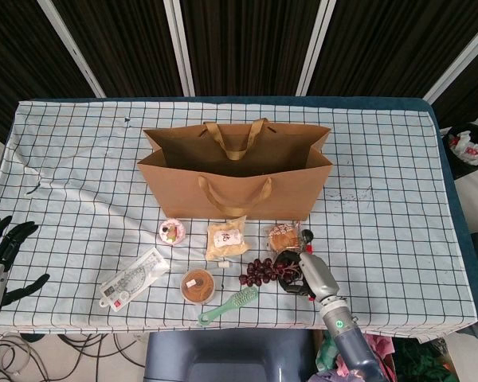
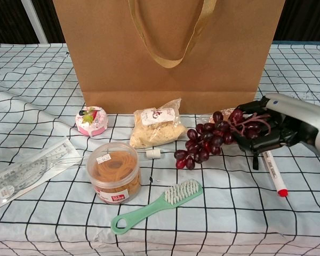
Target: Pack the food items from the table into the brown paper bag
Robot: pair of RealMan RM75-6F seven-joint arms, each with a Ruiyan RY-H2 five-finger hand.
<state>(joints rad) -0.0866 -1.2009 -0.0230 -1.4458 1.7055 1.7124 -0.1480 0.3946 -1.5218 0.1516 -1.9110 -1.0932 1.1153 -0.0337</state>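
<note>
The brown paper bag [image 1: 235, 171] [image 2: 170, 53] stands open at mid-table. My right hand [image 1: 309, 274] [image 2: 280, 125] holds a bunch of dark red grapes [image 1: 260, 271] [image 2: 208, 143] by its stem, lifted just off the cloth in front of the bag. A wrapped bun [image 1: 283, 236] [image 2: 220, 116] lies behind the grapes, partly hidden in the chest view. A bag of crumbly snack [image 1: 225, 239] [image 2: 156, 128] and a small pink cake cup [image 1: 171, 231] [image 2: 91, 120] lie in front of the bag. My left hand [image 1: 1, 259] hangs open off the table's left edge.
A clear tub of rubber bands [image 1: 197, 286] [image 2: 113, 172], a green brush [image 1: 227, 305] [image 2: 157, 205], a packed ruler set [image 1: 133, 276] [image 2: 26, 170] and a red-tipped marker [image 2: 273, 173] lie near the front edge. A small white cap [image 2: 153, 153] sits by the snack.
</note>
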